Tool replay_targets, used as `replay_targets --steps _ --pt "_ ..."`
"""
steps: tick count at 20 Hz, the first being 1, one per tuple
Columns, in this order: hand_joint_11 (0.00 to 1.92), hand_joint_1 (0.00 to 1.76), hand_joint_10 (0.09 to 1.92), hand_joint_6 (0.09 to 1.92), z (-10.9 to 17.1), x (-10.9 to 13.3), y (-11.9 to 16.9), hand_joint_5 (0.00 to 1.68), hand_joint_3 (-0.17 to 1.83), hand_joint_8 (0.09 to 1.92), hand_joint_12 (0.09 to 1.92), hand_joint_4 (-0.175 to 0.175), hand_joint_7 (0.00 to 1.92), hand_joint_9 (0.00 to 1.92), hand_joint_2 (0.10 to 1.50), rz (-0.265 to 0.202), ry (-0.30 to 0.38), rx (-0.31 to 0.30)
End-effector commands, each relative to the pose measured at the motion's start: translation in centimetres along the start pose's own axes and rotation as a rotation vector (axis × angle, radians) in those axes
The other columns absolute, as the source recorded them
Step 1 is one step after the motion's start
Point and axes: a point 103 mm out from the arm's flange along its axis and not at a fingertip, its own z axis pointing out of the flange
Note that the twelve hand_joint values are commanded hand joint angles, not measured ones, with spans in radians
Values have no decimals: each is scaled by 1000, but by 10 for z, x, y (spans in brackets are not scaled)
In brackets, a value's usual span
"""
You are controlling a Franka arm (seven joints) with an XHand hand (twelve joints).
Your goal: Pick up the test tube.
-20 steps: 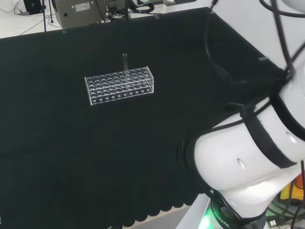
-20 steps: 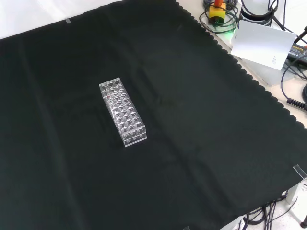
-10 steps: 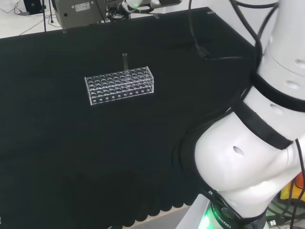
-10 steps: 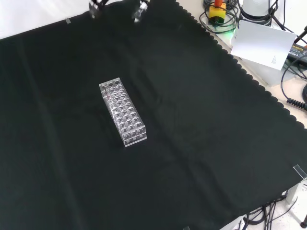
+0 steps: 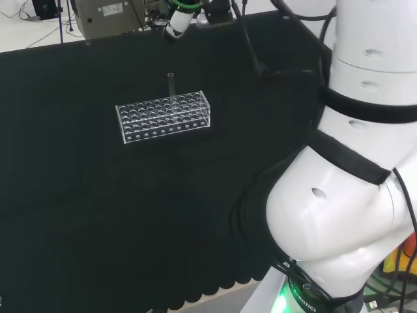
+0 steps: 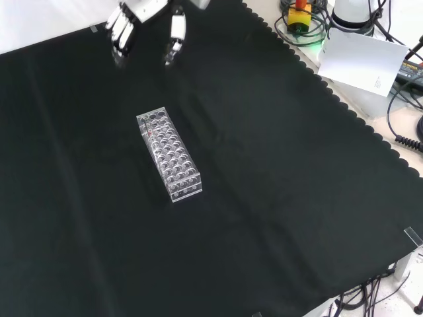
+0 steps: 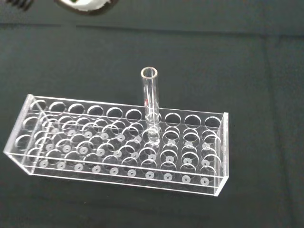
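Upright, test tube (image 7: 151,105) in rack (image 7: 118,142) (robot hand (image 6: 142,23) apart).

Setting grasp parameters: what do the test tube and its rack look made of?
Test tube: clear and glossy, glass or plastic; the rack shows through it and its rim glints. Rack: clear rigid sheet with bright edges, likely acrylic. Neither can be confirmed by sight.

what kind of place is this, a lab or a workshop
Most likely a robotics lab set up for a labware handling test. A clear test tube stands in a clear rack on a black cloth, and the arm's hand hangs over the cloth, fingers relaxed.
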Motion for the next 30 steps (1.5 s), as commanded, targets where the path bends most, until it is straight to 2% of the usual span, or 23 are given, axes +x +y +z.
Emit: replay_targets --steps 1,12,20,24,27,30 --pt "281 846 868 95 30 1 39 533 504 859 1499 -123 523 492 715 -2 -20 54" --pt "308 869 843 139 80 13 69 559 545 852 1483 -129 588 541 698 -13 -58 156" --pt "340 890 822 184 108 13 80 563 563 837 1467 -132 653 583 688 -8 -64 194" --pt "363 920 789 313 116 13 85 541 594 818 1450 -135 692 624 667 -3 -60 201" --pt "393 953 768 495 120 13 89 524 634 809 1433 -140 741 665 643 -7 -59 181" --pt "431 978 750 592 122 14 93 550 661 804 1416 -146 796 715 629 1 -66 170"
